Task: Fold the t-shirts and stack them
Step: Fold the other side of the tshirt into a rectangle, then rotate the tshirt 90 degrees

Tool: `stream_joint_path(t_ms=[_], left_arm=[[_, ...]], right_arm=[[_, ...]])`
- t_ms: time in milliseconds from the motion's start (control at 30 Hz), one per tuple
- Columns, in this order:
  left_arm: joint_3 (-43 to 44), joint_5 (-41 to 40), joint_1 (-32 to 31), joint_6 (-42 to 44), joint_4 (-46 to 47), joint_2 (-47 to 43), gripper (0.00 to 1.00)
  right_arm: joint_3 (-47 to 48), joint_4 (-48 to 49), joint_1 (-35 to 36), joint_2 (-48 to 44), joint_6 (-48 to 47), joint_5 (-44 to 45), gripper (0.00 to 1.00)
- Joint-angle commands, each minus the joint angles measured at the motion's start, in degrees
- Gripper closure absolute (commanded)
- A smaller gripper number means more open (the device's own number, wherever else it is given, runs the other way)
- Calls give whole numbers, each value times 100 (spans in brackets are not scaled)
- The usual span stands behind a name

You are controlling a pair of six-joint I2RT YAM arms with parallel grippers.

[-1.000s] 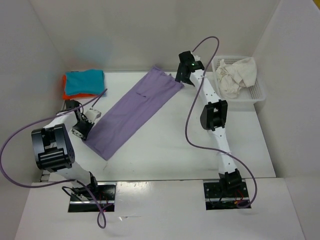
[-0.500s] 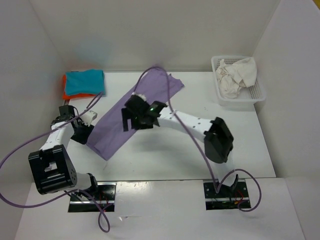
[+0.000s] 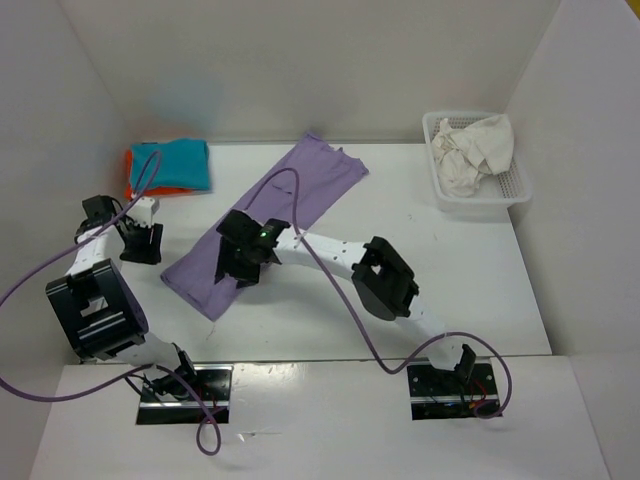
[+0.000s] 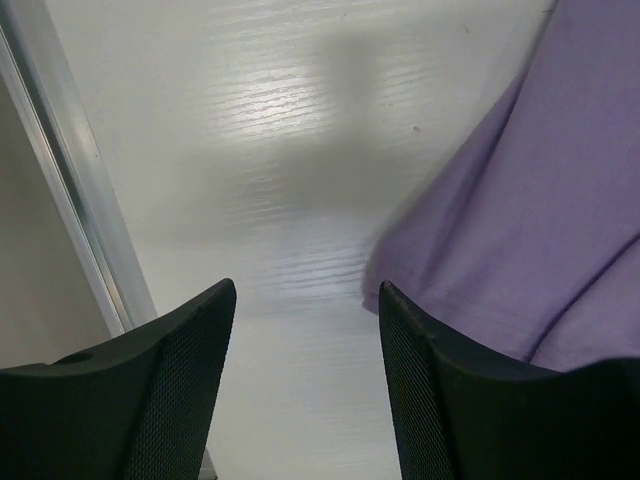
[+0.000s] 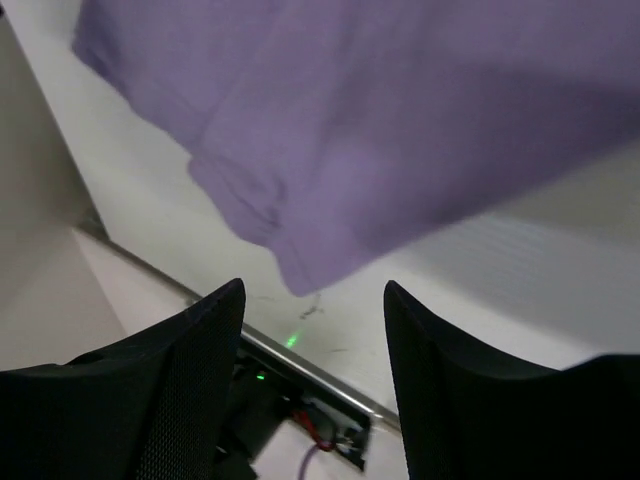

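Only overhead shows basket [image 3: 521, 190], off-white t-shirt [image 3: 474, 150]; wrists show left claw [image 4: 305, 293], right claw [image 5: 313, 290] apart.

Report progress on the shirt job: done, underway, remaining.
Done: the teal shirt lies folded on the orange shirt at the far left. Underway: the purple shirt lies in a long strip; the right gripper hovers open over its near end, the left gripper open beside it, neither holding cloth. Left: finish and stack the purple one, then the white shirt, crumpled in the basket.
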Motion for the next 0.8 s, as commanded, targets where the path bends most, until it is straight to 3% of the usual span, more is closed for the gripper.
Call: stream_joint_path(t_ms=[0,67,333,567,767], left_arm=[[-124,295,58,-144,206,54,33],[-124,294,111,-82,206,54,33],[-239,725,401,111,259,54,32],[-230,953,453,111,207,169,32],[-177,1059,454,225,206,169,31]], right_arm=[[1062,-95,281,737,556,-391,37],[1312,-641,281,942,627,-391,35],[926,-528,333,688,978,-224,33],[2015,-1459,334,1514,926,-497,30],[1586,-1135,387,1628,1259,-944,31]])
